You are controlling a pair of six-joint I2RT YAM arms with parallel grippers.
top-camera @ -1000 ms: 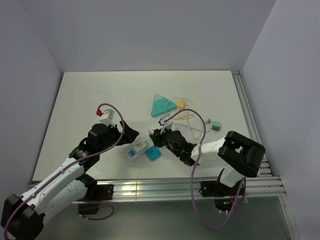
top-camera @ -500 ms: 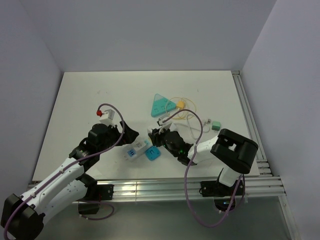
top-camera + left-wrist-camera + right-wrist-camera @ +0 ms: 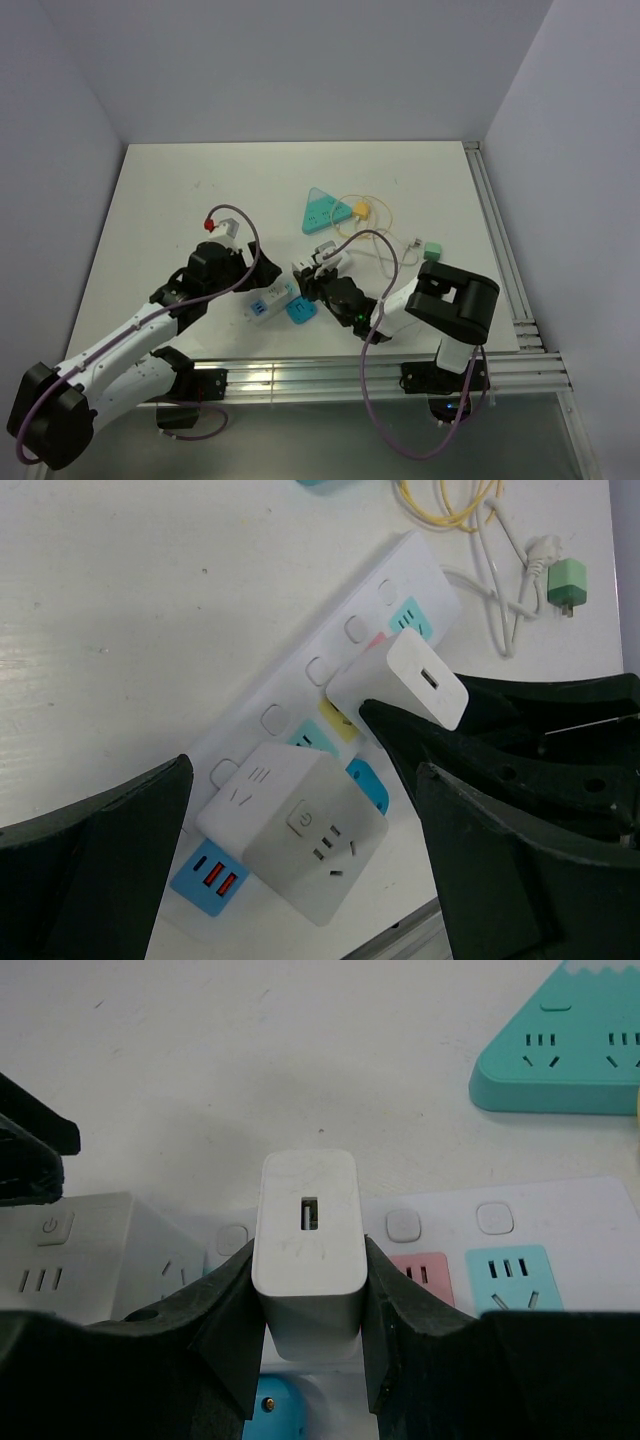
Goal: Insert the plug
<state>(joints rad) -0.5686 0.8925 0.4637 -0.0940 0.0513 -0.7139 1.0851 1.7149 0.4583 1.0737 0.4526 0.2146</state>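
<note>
Right jaws clench the white plug (image 3: 307, 1240) upright over the power strip (image 3: 450, 1205) just below them, for a straight push. Left jaws, released wide, straddle the strip, probably to brace it.

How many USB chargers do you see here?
3: the white charger in the right gripper, above the white power strip; the green charger lying farther right; the yellow charger with a cable by the teal strip. More may be hidden.

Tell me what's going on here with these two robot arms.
The right end effector is gripping a white charger by its sides and holding it upright over the white power strip, next to the pink socket. It does not look seated yet. The left end effector is wide open and holds nothing, hovering over the strip around the white cube adapter at its near end.
</note>
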